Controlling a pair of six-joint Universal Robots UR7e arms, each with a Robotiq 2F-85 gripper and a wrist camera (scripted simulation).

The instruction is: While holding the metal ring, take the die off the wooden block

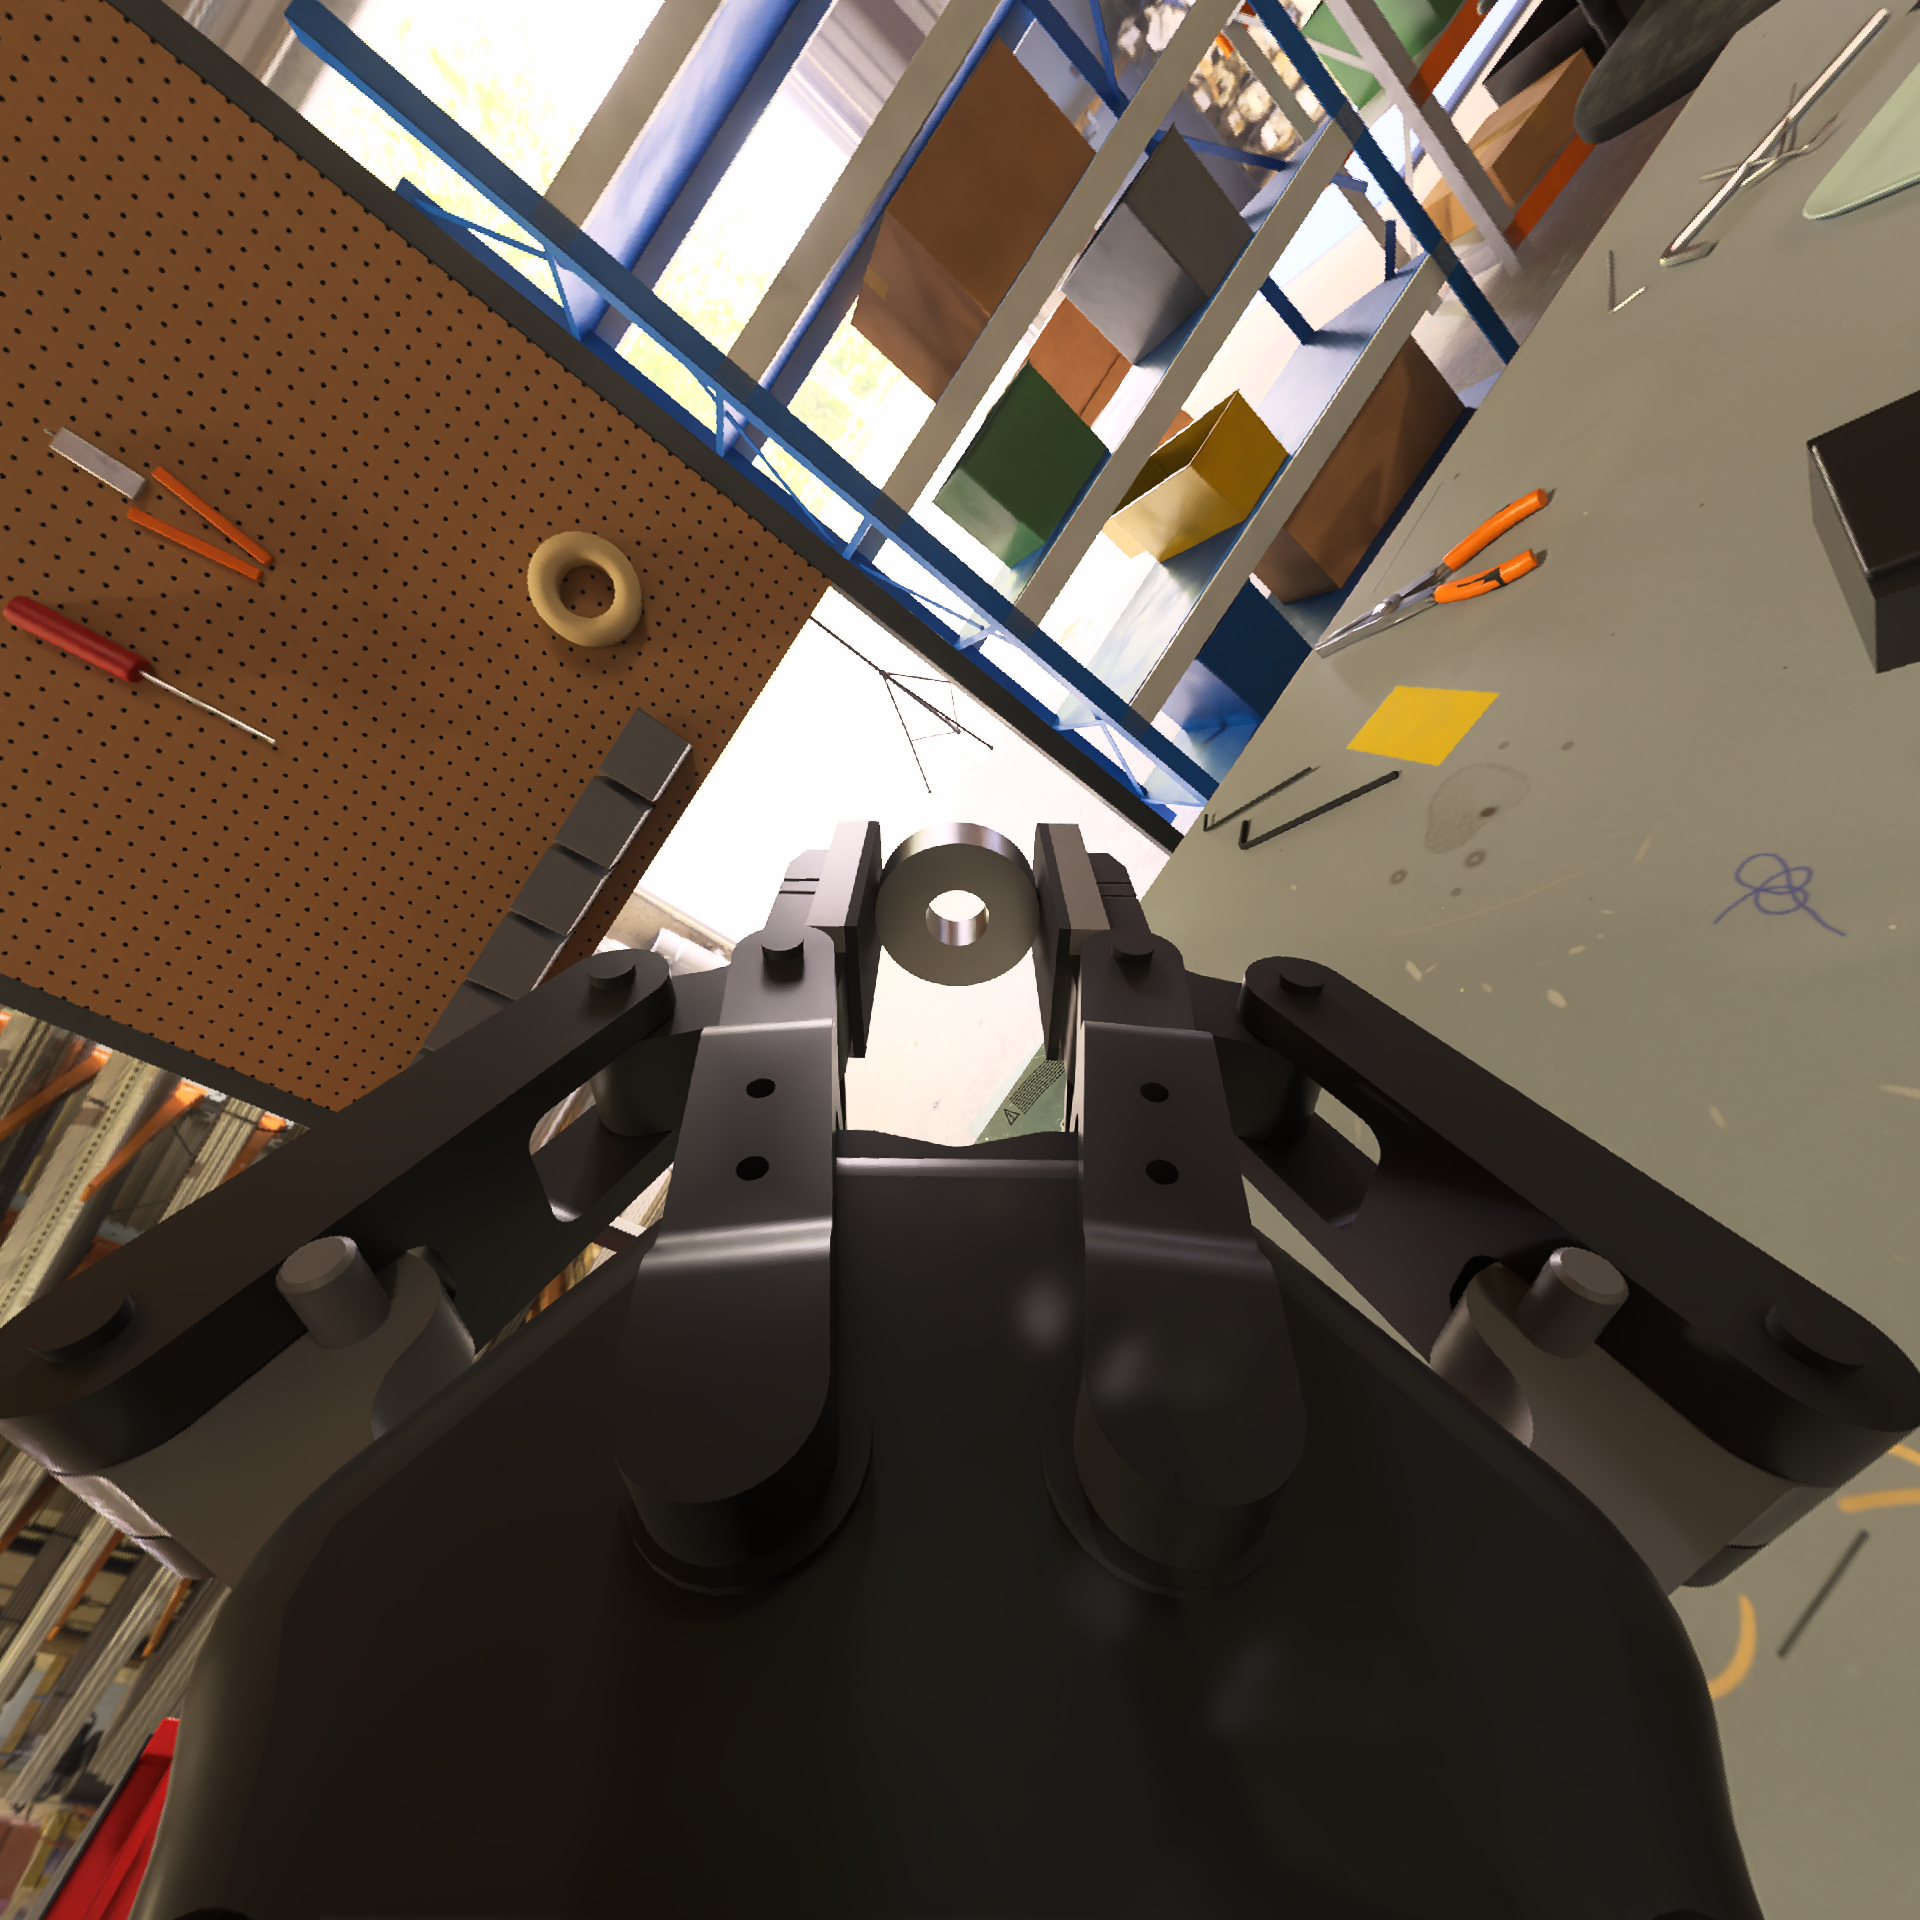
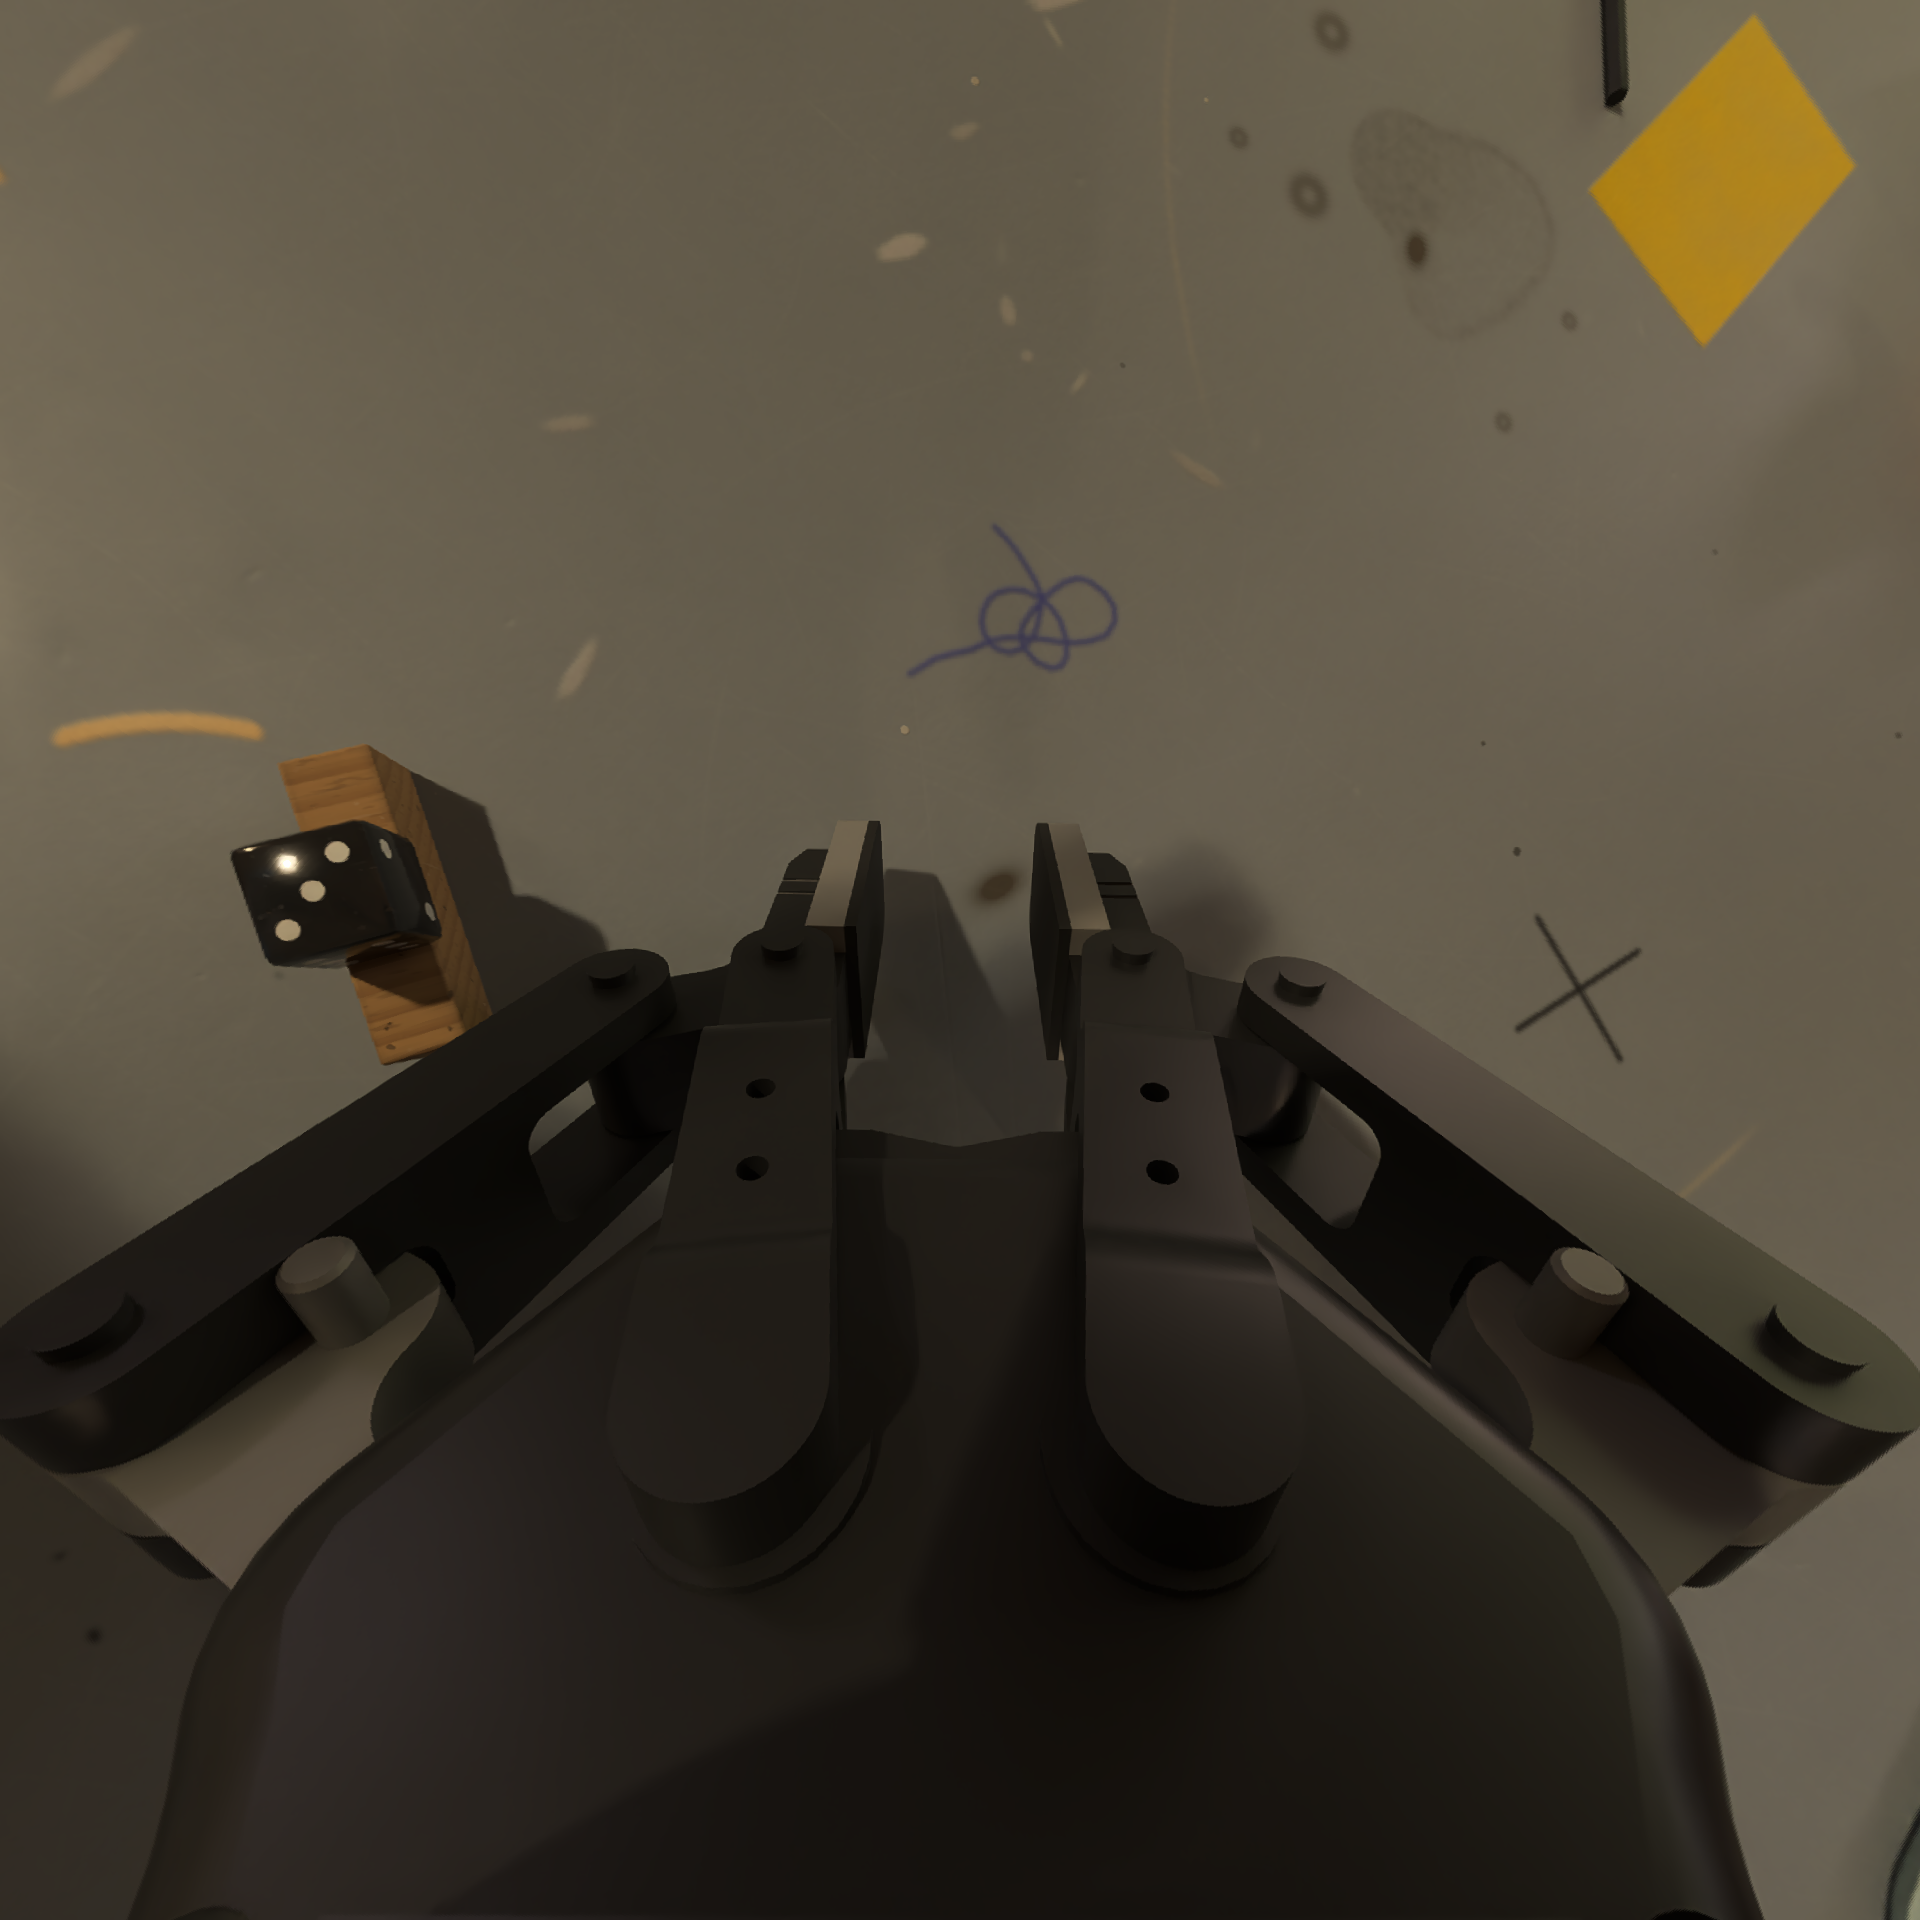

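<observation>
The left wrist view is taken from above the tabletop (image 1: 1558, 1039), tilted steeply and rolled, so that a pegboard (image 1: 312, 520) and warehouse shelving (image 1: 1091, 364) are seen beyond the blue scribble (image 1: 1779, 891). The right wrist view is aimed almost straight down at the tabletop (image 2: 623, 468) from near it, with the blue scribble (image 2: 1039, 618) just ahead. The scribble and the yellow square (image 1: 1421, 724) (image 2: 1720, 177) beyond it are shared by both views.

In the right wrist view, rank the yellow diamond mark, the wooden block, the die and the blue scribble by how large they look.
1. yellow diamond mark
2. wooden block, partly hidden by the die
3. die and blue scribble: too alike to rank; the die also sits nearer the camera.
</observation>
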